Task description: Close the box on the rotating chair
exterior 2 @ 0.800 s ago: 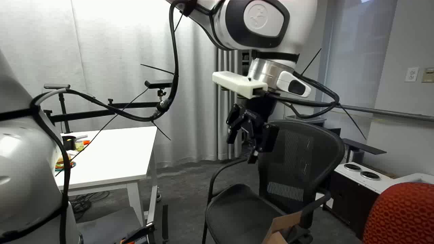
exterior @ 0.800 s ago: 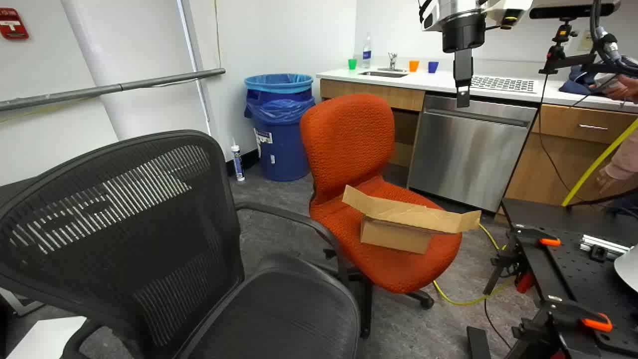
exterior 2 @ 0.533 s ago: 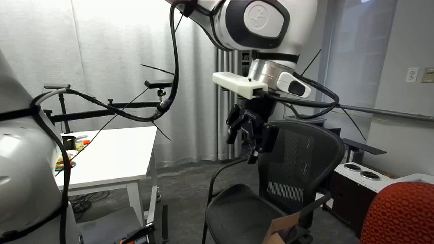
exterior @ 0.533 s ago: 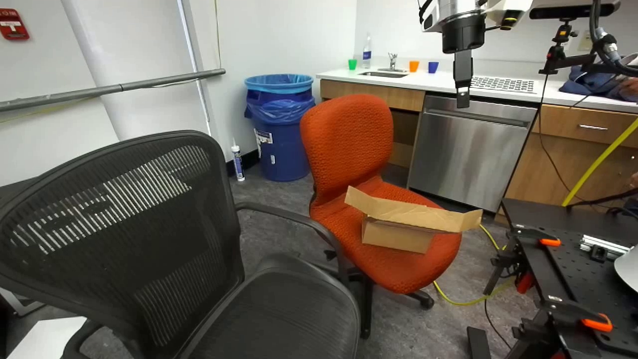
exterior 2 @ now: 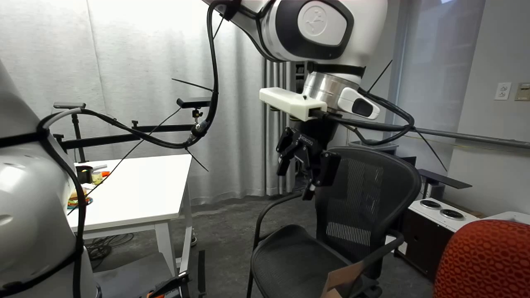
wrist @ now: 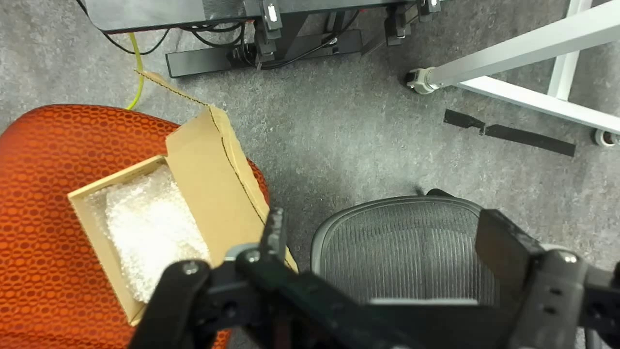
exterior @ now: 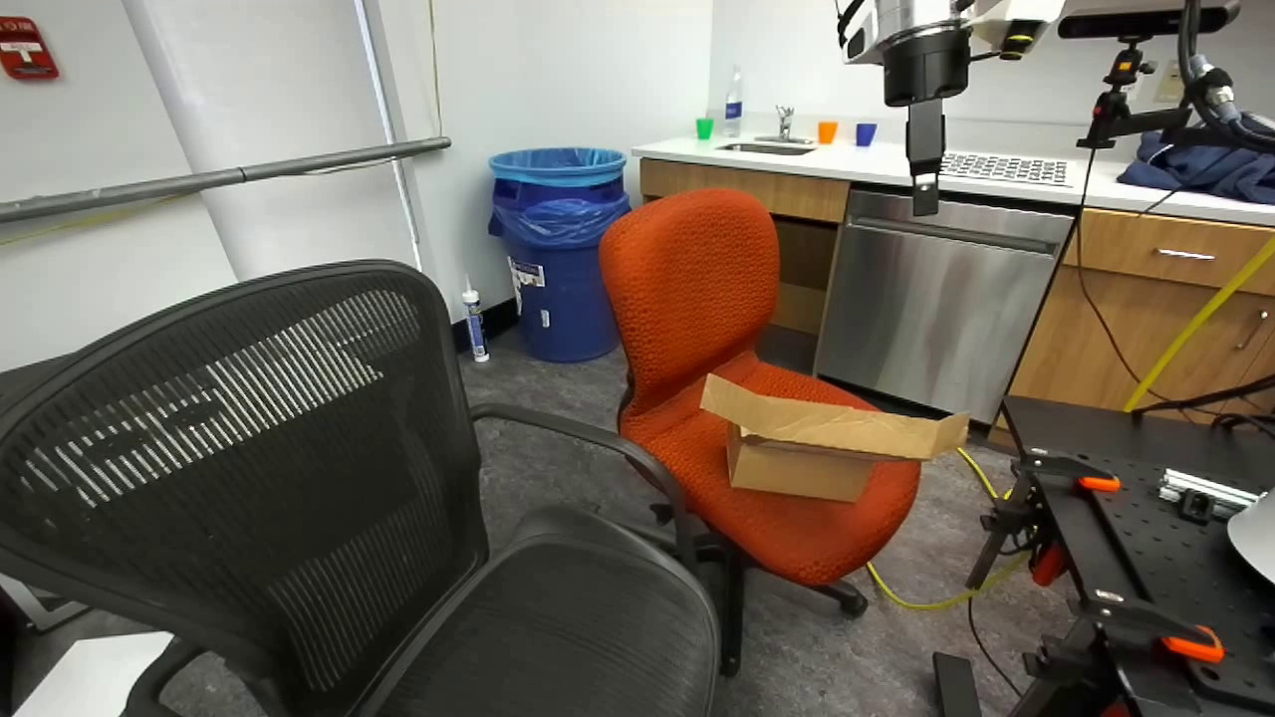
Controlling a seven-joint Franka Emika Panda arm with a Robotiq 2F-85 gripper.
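As I look at the left edge of the wrist view, I see the seat of the orange-red office chair (wrist: 43, 228). On it, left of the middle, sits the cardboard box (wrist: 104, 249), wide open. Its walls look thin but stiff, so I think it is light and could slide, or make the chair turn, if I shove it. Inside lies what looks like bubble wrap (wrist: 150, 228); it should be soft and easy to squash. Next, to the right, the lid (wrist: 213, 184) leans out from the box. I guess it is firm in the flat part and bendy at the folds, so a hard pinch may crease it. The best spot to me is the outer side, at the middle of its free edge: I would get behind there and push softly to the left and over. The end flaps could catch. Then comes my gripper (wrist: 387, 230), low in the frame, its fingers (wrist: 276, 232) wide apart and holding nothing. In both exterior views it is well above the box. Through its gap, right of the middle, I see the black mesh office chair (wrist: 411, 252).
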